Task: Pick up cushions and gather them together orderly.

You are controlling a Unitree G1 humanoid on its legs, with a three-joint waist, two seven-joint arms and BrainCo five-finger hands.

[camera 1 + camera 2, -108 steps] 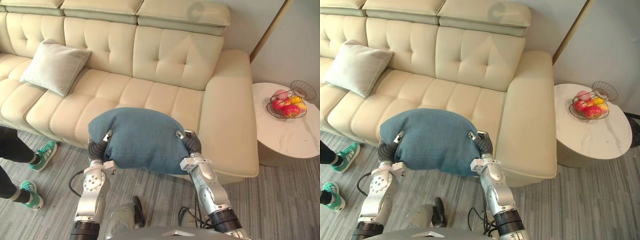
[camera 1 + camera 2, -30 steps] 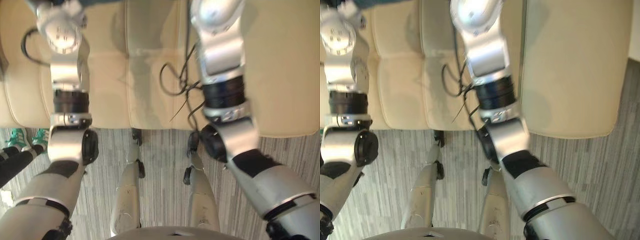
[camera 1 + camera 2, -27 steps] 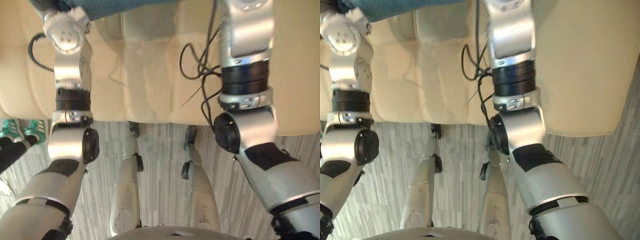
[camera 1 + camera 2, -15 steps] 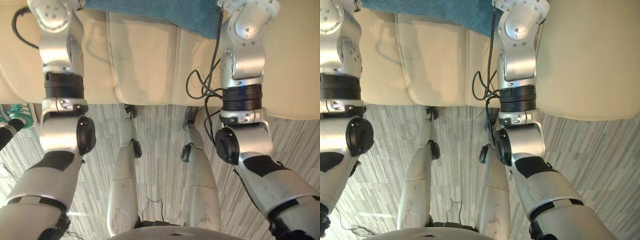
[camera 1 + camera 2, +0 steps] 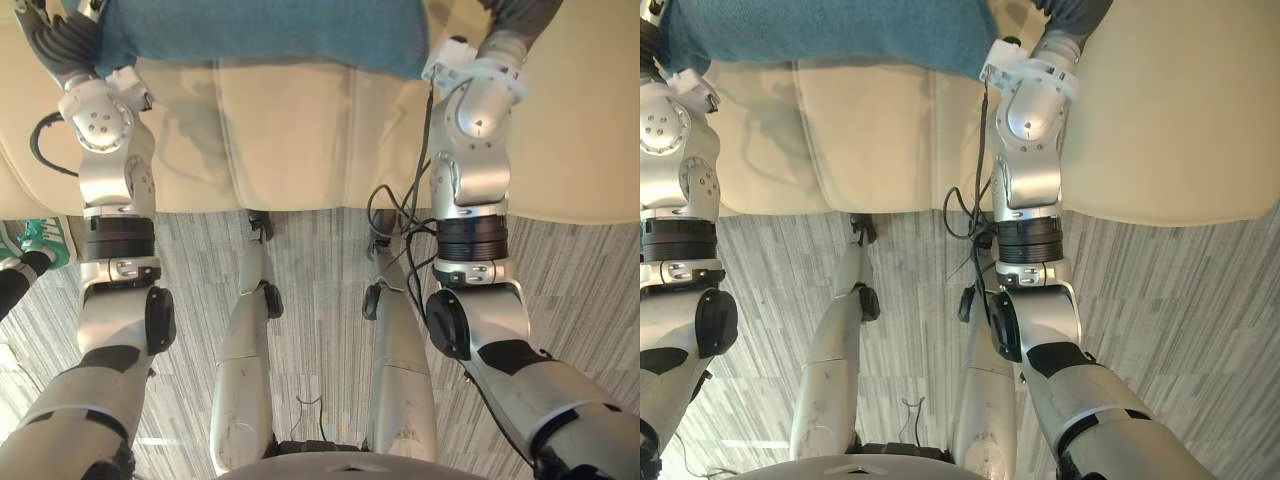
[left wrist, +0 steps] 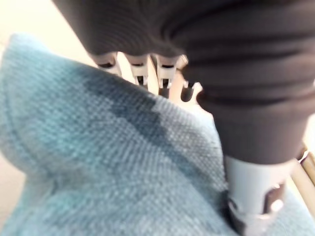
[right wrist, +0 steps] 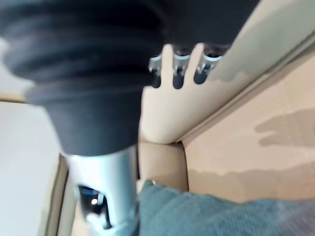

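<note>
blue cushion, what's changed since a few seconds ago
The head camera has tilted down. Both arms have reached forward, carrying the blue cushion from the front edge of the sofa to over its seat. It stays between the left hand and right hand.

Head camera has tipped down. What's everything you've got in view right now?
cushion: one, teal-blue, over the sofa seat, between the two hands
sofa: one, cream, across the upper part of the eye views
floor: grey striped, in front of the sofa
shoe: one, green, a person's, on the floor at the robot's left
trouser leg: one, dark, by the shoe
left hand: dark ribbed cover, at the cushion's left end
right hand: dark ribbed cover, at the cushion's right end
</note>
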